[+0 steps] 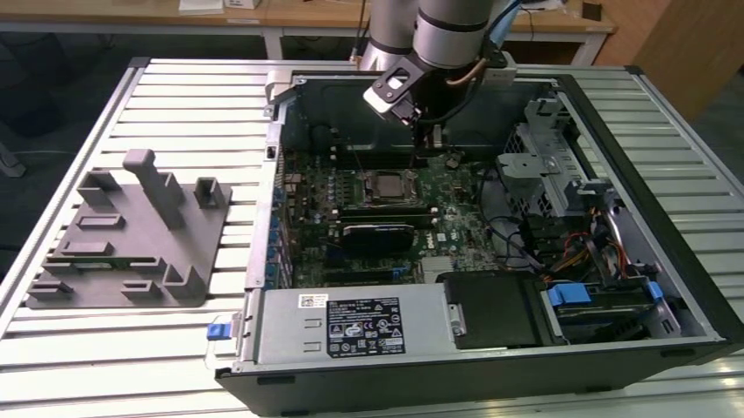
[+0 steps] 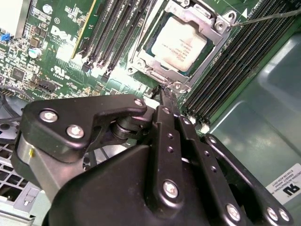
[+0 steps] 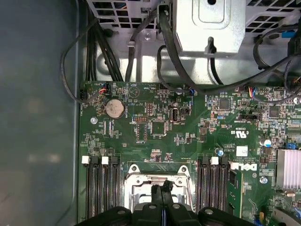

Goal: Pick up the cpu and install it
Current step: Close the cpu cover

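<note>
Inside the computer case (image 1: 348, 387), our gripper (image 2: 162, 90) hovers, jaws pressed together and empty, just beside the socket (image 2: 217, 22) holding the cpu (image 2: 181, 43). We judge it placed; further work demands gentleness.

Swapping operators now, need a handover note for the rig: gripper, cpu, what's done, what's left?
Gripper: shut, nothing seen between its fingers, tips right beside the socket frame.
cpu: lying flat in the motherboard socket inside the open case, metal frame around it.
Done: cpu is in the socket.
Left: cannot tell whether the frame is latched down; confirm that.
</note>
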You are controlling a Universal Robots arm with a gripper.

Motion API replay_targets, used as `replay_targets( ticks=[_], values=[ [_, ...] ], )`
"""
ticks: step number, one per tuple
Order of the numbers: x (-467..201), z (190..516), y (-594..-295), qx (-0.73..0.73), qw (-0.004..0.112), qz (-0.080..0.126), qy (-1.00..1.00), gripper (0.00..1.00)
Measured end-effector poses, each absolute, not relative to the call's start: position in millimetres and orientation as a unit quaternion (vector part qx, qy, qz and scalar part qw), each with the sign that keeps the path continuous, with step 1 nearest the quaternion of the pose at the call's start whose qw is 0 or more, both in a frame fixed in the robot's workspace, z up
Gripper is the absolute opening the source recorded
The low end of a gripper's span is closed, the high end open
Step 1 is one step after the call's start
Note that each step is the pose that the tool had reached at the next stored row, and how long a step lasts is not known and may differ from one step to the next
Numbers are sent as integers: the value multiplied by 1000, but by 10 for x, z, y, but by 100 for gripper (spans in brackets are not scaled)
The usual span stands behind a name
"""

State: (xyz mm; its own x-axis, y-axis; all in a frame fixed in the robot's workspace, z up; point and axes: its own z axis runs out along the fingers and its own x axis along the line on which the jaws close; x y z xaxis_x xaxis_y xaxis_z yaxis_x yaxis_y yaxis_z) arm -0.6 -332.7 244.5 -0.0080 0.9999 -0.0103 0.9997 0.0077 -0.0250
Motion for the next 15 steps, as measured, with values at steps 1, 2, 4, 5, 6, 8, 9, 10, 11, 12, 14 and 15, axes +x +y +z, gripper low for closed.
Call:
replay_targets(
  ticks=[1, 2, 4, 5, 6, 8, 9, 10, 11, 12, 14, 15],
  values=[
    [-16, 2444, -3327, -704, 5, 12, -710, 11],
    [-31, 2441, -3327, -704, 5, 12, -710, 11],
    [-64, 2436, -3327, -704, 5, 12, -710, 11],
    [-79, 2432, -3327, -704, 5, 12, -710, 11],
    [-95, 2428, -3327, -704, 5, 12, -710, 11],
    [-126, 2415, -3327, -704, 5, 12, -710, 11],
    [-142, 2408, -3327, -704, 5, 12, -710, 11],
    [-157, 2402, -3327, -704, 5, 12, -710, 11],
    [-171, 2395, -3327, -704, 5, 12, -710, 11],
    [-187, 2388, -3327, -704, 5, 12, -710, 11],
    [-215, 2373, -3327, -704, 5, 12, -710, 11],
    [-229, 2364, -3327, -704, 5, 12, -710, 11]
  ],
)
